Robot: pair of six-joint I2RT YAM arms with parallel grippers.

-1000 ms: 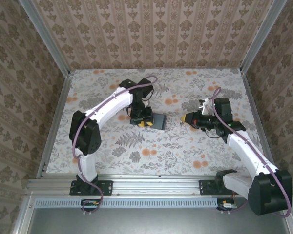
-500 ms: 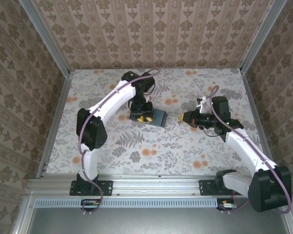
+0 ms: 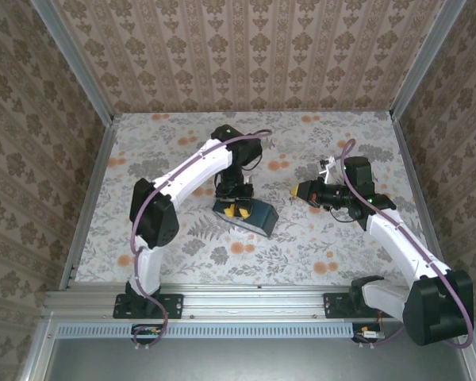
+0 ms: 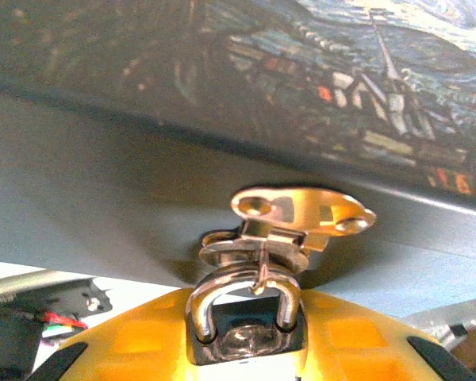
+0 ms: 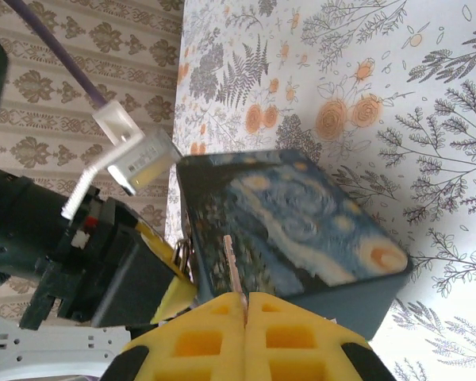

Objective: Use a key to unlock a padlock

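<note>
A dark box printed with a starry night picture (image 3: 258,218) hangs tilted from my left gripper (image 3: 236,209). In the left wrist view the silver padlock (image 4: 246,329) sits between my yellow fingers (image 4: 139,337), its shackle threaded through the box's brass hasp (image 4: 305,210). My left gripper (image 4: 250,353) is shut on the padlock body. My right gripper (image 3: 300,191) stands to the right of the box, shut on a thin key (image 5: 232,270) that points at the box (image 5: 301,222). In the right wrist view the padlock's shackle (image 5: 182,254) shows just left of the key tip, and my right gripper (image 5: 246,311) is below it.
The floral table (image 3: 301,246) is walled by patterned panels on three sides. A metal rail (image 3: 246,300) runs along the near edge by the arm bases. A white tag on a purple cable (image 5: 131,155) hangs near the left arm.
The left arm has swung the box and padlock toward the near edge and to the right, and the box now looks larger and more tilted. The right gripper has barely moved.
</note>
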